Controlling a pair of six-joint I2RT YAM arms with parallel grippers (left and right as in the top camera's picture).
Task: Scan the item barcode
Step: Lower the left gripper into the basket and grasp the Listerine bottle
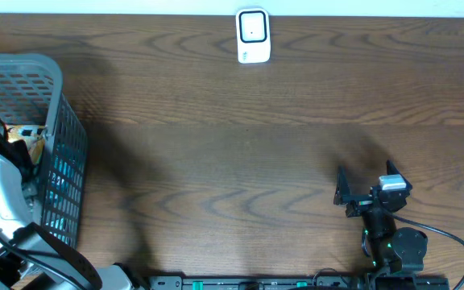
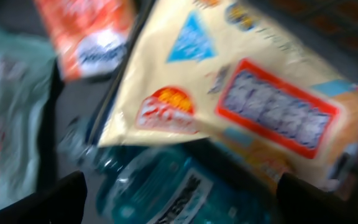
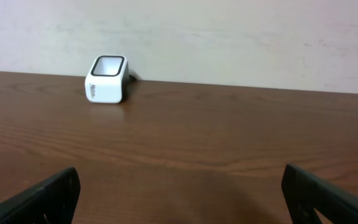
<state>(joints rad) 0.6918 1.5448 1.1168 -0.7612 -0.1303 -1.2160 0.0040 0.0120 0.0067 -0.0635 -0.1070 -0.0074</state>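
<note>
Black fingertips (image 2: pixel 48 202) of the left gripper (image 2: pixel 179 205) stand wide apart and empty inside the grey plastic mesh basket (image 1: pixel 63 161). Just beyond them, a cream-yellow printed snack packet (image 2: pixel 229 93) lies tilted over a teal wrapped item (image 2: pixel 160 186). Well right of the basket, toward the far side, stands the white box-shaped barcode scanner (image 1: pixel 253 36). Farther right, the right gripper (image 1: pixel 366 181) has its jaws spread wide, holding nothing.

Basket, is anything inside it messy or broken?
A bit messy: the cream snack bag lies tilted across a teal packet, all heaped in the basket. Nothing looks torn or spilled, though the view is blurry.
</note>
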